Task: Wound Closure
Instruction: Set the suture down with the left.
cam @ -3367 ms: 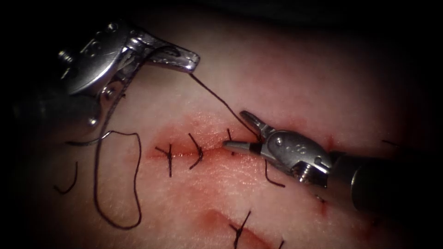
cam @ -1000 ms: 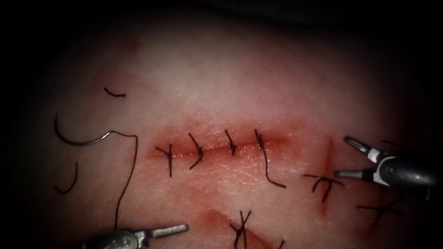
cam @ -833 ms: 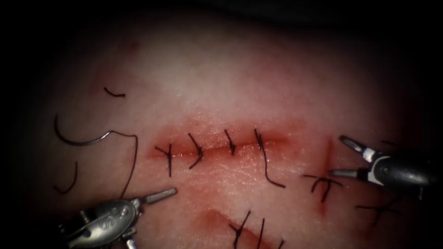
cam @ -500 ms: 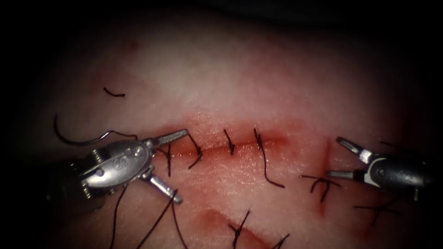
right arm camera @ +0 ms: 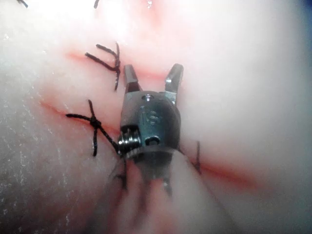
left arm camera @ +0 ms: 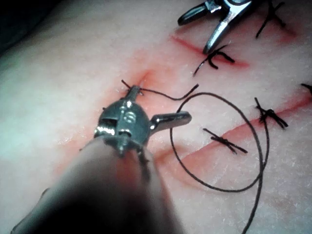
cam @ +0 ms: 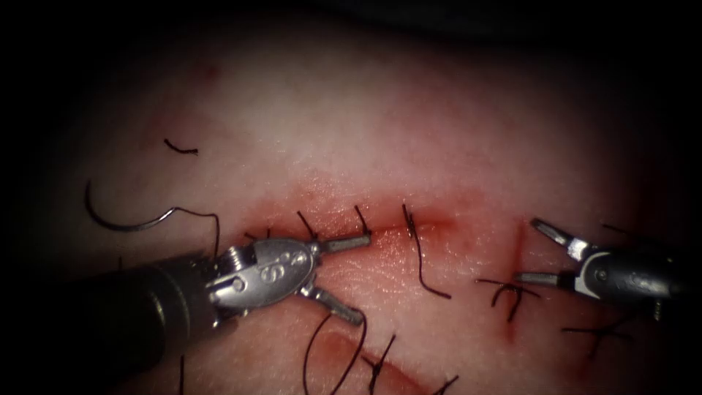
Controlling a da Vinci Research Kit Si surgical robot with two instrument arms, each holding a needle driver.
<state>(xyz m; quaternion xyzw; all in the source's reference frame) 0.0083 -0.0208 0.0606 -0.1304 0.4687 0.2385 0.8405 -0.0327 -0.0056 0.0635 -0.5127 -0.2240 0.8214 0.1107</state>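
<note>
Two stitches (cam: 281,234) on the cut partly hidden behind the left tool (cam: 358,278); thread (cam: 333,351) cut off at the endoscope view's lower edge.

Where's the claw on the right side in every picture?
Endoscope view: right claw at the picture's right, right of the cut, open and empty, beside a knotted stitch.
Left wrist view: right claw beyond the left claw, which is also open and empty; stitch beside it.
Right wrist view: right claw close up, stitch beside one tip.
Shared landmark: the knotted stitch. The needle lies loose on the tissue, left of the cut.

Surgical practice bench: stitched tissue (cam: 409,117) w/ several cuts, loose needle (cam: 121,219).
</note>
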